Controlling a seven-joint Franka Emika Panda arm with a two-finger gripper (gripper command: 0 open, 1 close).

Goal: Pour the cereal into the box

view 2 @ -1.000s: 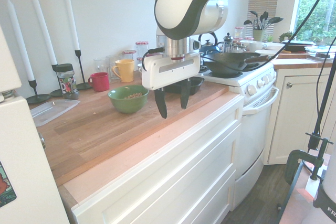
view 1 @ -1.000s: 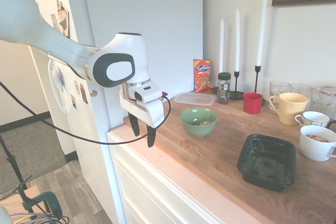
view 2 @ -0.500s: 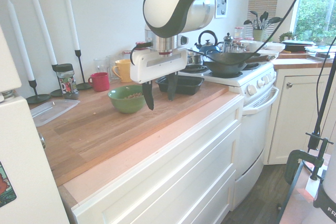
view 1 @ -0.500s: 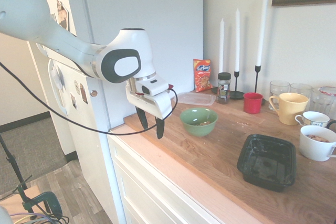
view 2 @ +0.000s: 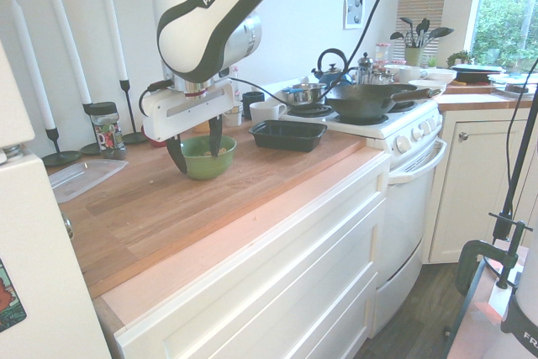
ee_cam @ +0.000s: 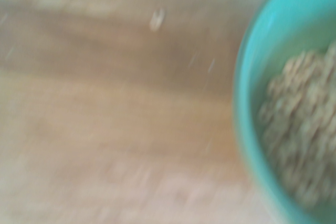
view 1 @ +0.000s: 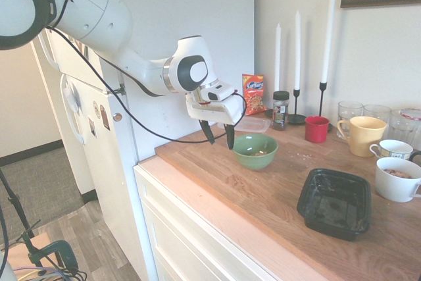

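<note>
Two dark fingers hang spread apart with nothing between them as the gripper hovers beside the rim of a green bowl on a wooden counter. In the second exterior view the gripper overlaps the bowl's near side, one finger on either side of its edge. The cereal lies heaped inside the bowl, a blurred tan mass in the wrist view. The box, a shallow black tray, sits well apart along the counter, near a white mug. Behind the bowl stand a clear flat container, an orange snack bag and three white candles.
</note>
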